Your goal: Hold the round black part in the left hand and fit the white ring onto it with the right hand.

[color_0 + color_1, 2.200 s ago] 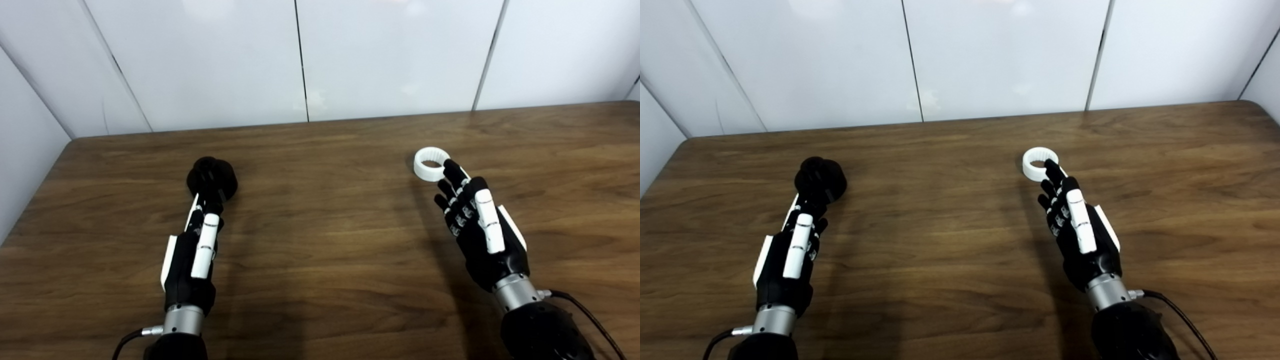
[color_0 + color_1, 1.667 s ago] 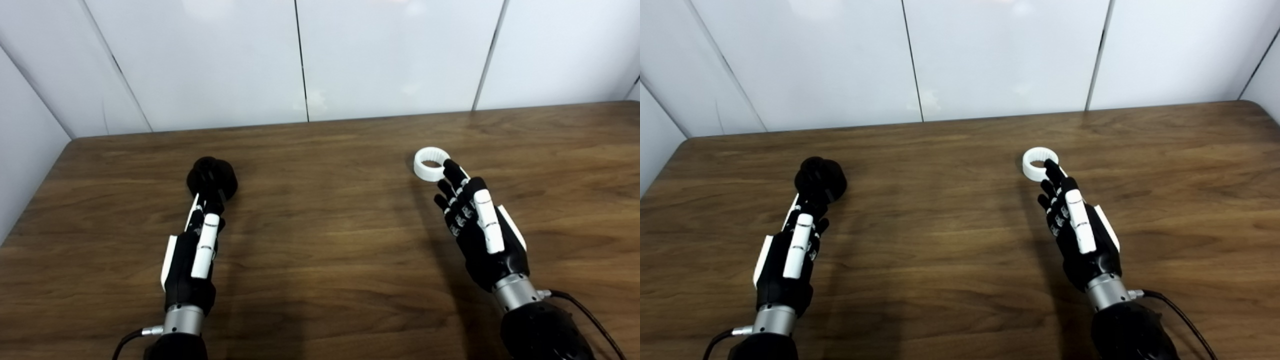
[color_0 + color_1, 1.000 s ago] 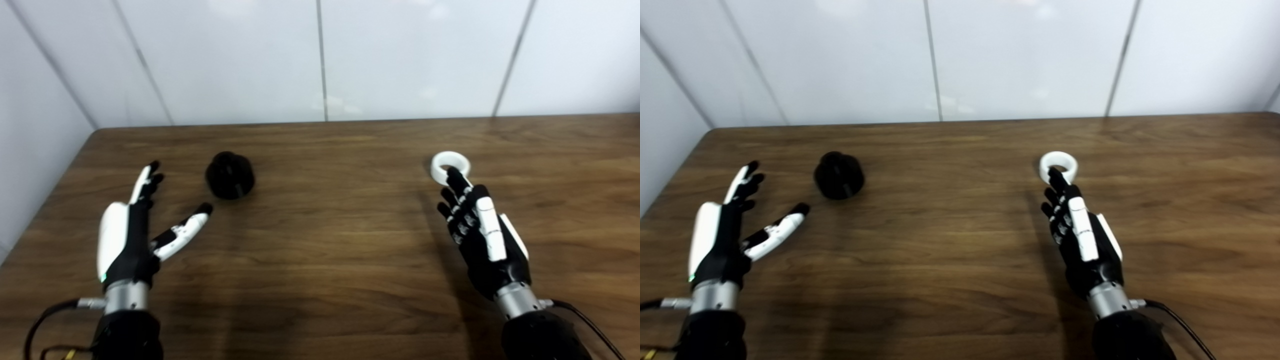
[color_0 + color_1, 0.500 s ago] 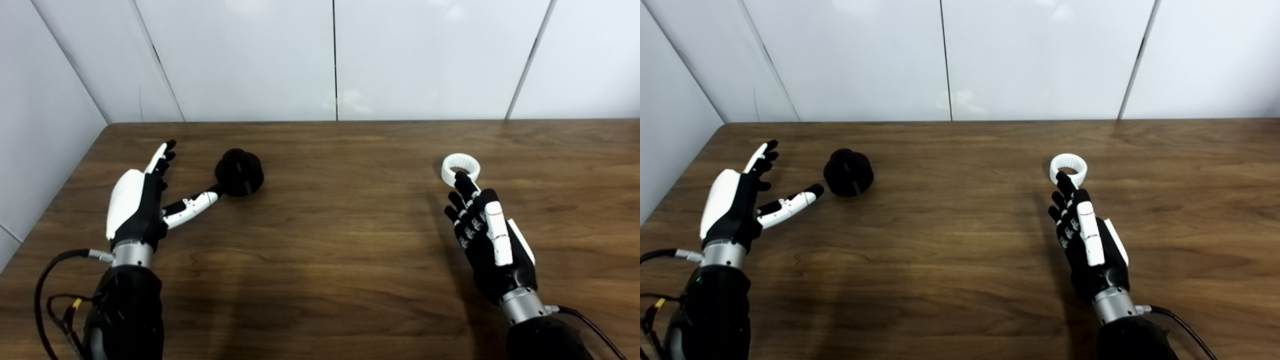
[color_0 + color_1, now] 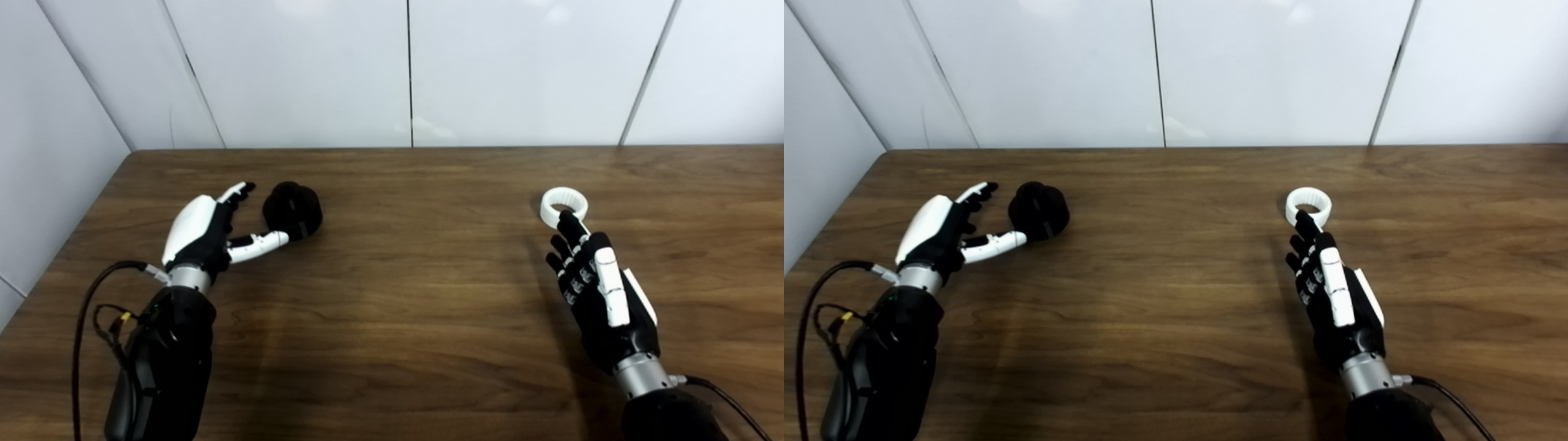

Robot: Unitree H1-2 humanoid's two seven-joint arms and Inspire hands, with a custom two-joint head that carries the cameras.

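The round black part [image 5: 293, 210] lies on the wooden table [image 5: 404, 288] at the left. My left hand [image 5: 211, 230] is open just left of it, fingers spread beside it and thumb reaching under its near side, close to or touching it. The white ring [image 5: 563, 206] lies flat on the table at the right. Just below the ring rests my right hand [image 5: 597, 291], open and holding nothing, with its longest fingertip overlapping the ring's near rim.
White wall panels [image 5: 404, 67] rise along the table's far edge and close off the left side. A black cable [image 5: 92, 306] loops beside my left forearm. The bare wood between the two hands shows only shadows.
My left hand swung out to the left, then closed partway and came in toward the black part until thumb and fingers flank it. The camera shifted, so the scene slid right. Right hand and ring stayed still.
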